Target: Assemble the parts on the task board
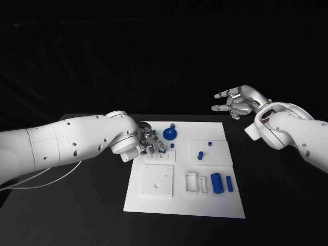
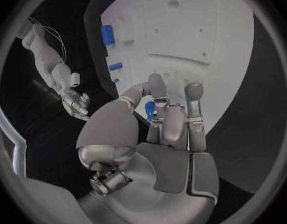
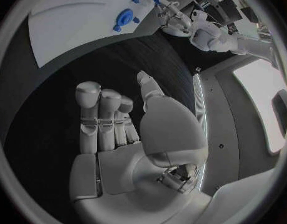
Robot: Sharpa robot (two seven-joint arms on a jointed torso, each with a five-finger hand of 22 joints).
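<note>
Left hand (image 1: 148, 143) pinching a small blue part (image 2: 149, 109) over the white board (image 1: 208, 205).
Right hand (image 1: 238, 102) raised at two o'clock off the board, fingers apart, holding nothing.

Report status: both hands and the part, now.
Left hand over the board, fingers pinching a small blue part. Right hand raised off the board, open, holding nothing. Nothing in the way.

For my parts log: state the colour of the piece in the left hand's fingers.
Blue. The small part pinched by the left hand shows best in the head view.
</note>
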